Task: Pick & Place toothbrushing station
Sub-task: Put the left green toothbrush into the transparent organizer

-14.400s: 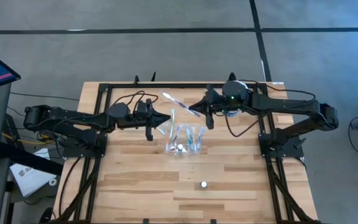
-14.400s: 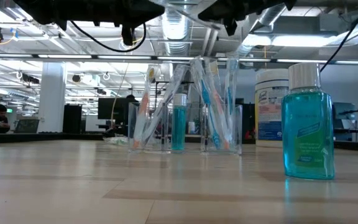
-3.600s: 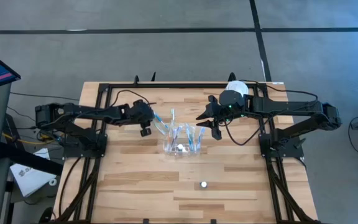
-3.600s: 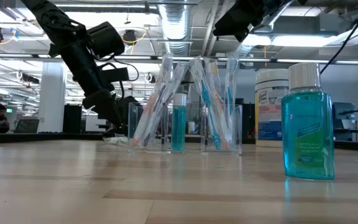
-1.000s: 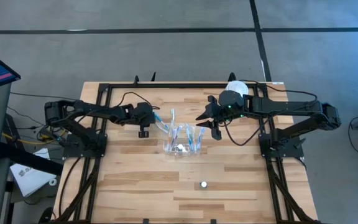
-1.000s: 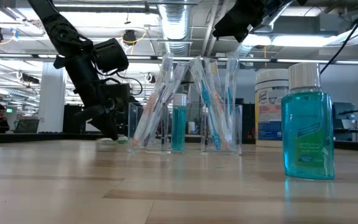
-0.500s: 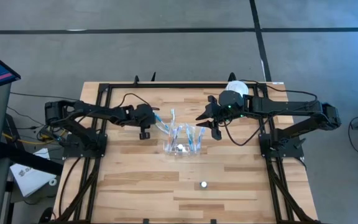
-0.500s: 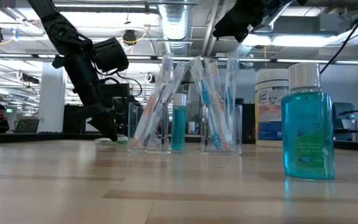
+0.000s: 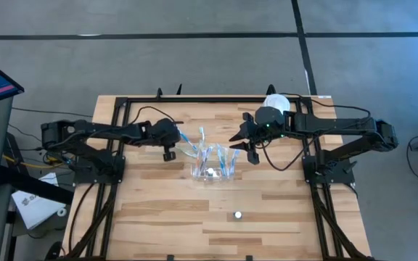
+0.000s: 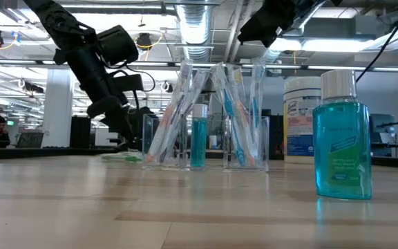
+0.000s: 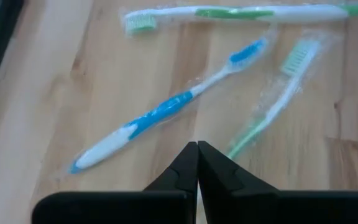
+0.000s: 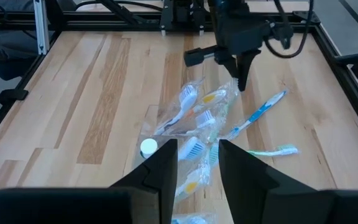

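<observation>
Your left gripper (image 11: 197,163) is closed and empty above the loose brushes (image 11: 166,112); descending closed would scatter them. Right gripper (image 12: 197,163) hangs half-open, empty, over the holder (image 12: 185,127).

the holder (image 9: 210,165) with upright toothbrushes (image 10: 235,114) stands mid-table (image 9: 158,217); loose toothbrushes (image 11: 166,112) lie just behind it, a bottle (image 10: 342,135) stands before it.

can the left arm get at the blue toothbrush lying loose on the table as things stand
Probably yes. The left pincer hangs just above the blue toothbrush, which lies flat on bare wood with nothing over it. Two green toothbrushes lie close by but apart from it. The pincer is shut, so it would have to open first.
</observation>
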Controlling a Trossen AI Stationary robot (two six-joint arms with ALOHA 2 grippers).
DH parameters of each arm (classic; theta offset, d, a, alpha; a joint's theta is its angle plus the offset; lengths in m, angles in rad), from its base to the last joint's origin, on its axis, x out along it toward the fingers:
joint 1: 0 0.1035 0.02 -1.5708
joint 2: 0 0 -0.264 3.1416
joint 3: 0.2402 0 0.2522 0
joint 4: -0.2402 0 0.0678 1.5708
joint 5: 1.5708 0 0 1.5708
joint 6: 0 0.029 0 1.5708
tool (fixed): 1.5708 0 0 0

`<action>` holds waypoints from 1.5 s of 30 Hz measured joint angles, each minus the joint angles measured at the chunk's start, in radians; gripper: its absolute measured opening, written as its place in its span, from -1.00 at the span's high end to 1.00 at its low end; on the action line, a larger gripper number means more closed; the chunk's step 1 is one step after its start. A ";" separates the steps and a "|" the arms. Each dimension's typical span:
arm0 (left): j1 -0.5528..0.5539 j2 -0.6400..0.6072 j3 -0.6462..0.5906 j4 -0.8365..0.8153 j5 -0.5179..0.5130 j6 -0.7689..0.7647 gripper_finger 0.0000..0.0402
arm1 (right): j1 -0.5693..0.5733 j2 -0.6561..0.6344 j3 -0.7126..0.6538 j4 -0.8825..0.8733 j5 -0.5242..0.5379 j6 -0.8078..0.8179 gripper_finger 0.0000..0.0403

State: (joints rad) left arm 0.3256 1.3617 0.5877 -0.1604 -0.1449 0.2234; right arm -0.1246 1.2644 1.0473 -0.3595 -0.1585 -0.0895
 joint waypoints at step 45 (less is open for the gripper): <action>0.011 0.123 -0.010 -0.022 0.014 0.246 0.37 | 0.001 0.000 0.000 -0.001 0.000 0.000 0.47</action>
State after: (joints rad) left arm 0.3370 1.4849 0.5774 -0.1825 -0.1307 0.4698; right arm -0.1238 1.2644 1.0473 -0.3607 -0.1589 -0.0891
